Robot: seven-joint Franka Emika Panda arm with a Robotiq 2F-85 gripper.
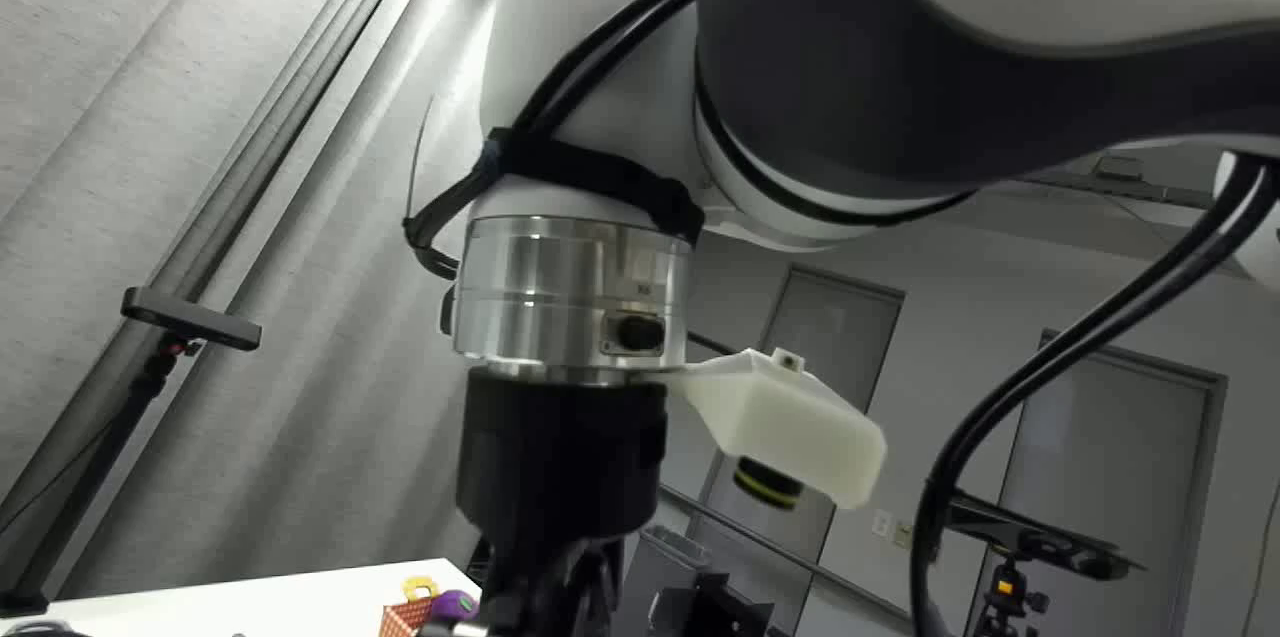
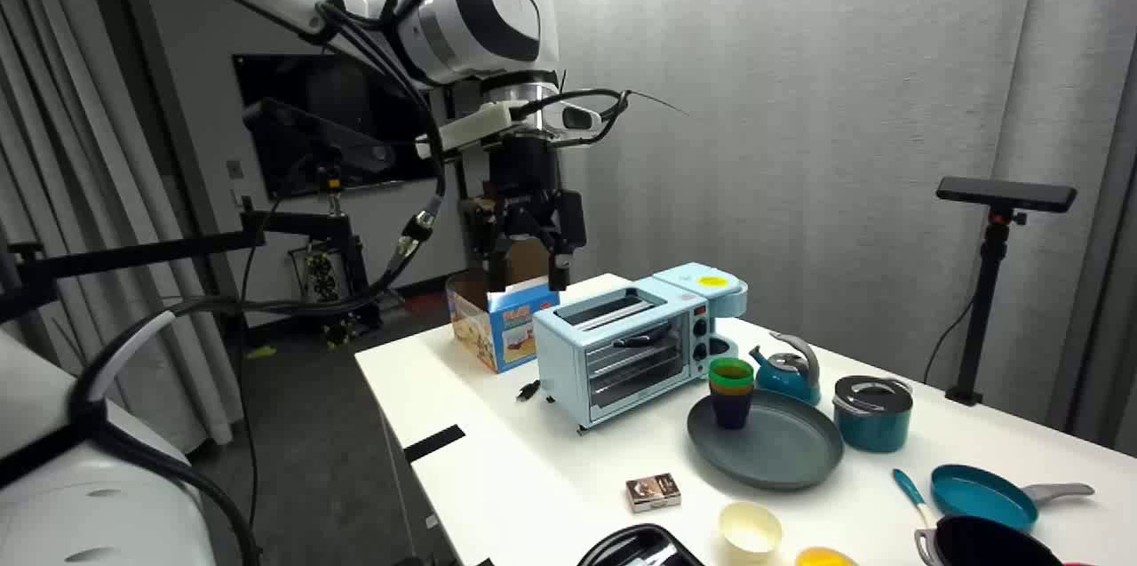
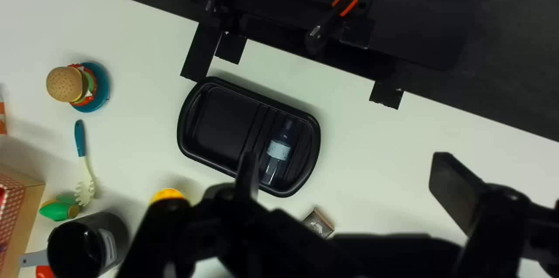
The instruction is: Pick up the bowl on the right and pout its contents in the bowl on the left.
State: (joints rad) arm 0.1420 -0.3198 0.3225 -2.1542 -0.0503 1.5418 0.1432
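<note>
"Any writing you can read?"

"None for sure. In an exterior view, the blue printed cardboard box [image 2: 513, 335] at the far edge of the table [image 2: 533, 486] bears lettering [image 2: 517, 314] too small to make out."

"Anything else marked?"

"In an exterior view, a tiny mark [image 1: 643, 288] on the metal wrist collar [image 1: 545, 282], also illegible."

Arm [image 1: 820, 67]: an exterior view looks up at it, close, tilted.
Table [image 2: 524, 477]: an exterior view looks down across it, farther back; wrist view, straight down.
Curtain [image 2: 799, 104]: in both exterior views.
</note>
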